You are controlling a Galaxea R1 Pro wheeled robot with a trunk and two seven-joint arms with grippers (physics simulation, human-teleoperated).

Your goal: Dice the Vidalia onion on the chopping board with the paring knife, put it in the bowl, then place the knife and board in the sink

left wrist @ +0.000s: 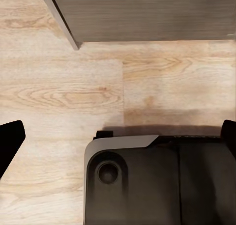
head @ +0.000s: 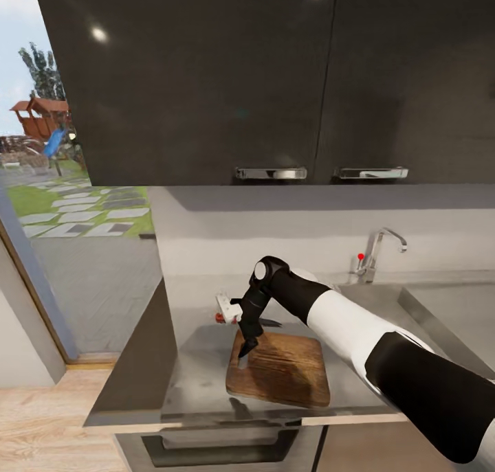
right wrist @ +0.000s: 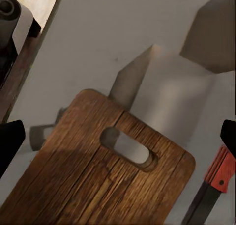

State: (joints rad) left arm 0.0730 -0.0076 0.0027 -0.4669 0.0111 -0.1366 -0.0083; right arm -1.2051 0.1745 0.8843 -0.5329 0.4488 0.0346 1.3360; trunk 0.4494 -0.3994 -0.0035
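Note:
The dark-brown chopping board (head: 285, 370) lies on the grey countertop (head: 196, 372) left of the sink (head: 385, 300). My right gripper (head: 246, 352) hangs open just above the board's far left corner. In the right wrist view its fingertips (right wrist: 10, 141) stand wide apart over the board's slot hole (right wrist: 129, 149). The paring knife (right wrist: 220, 172), red-handled, lies on the counter just beyond the board's far edge (head: 221, 317). A small white object (head: 227, 306) is part of my right wrist. The onion is out of view. My left gripper (left wrist: 118, 136) is open, hanging over the floor.
The chrome faucet (head: 379, 251) with its red knob (head: 360, 257) stands behind the sink. Dark upper cabinets (head: 206, 80) hang overhead. A glass opening (head: 69, 218) to the garden is at the left. My base (left wrist: 157, 181) stands on the wooden floor (left wrist: 59, 97).

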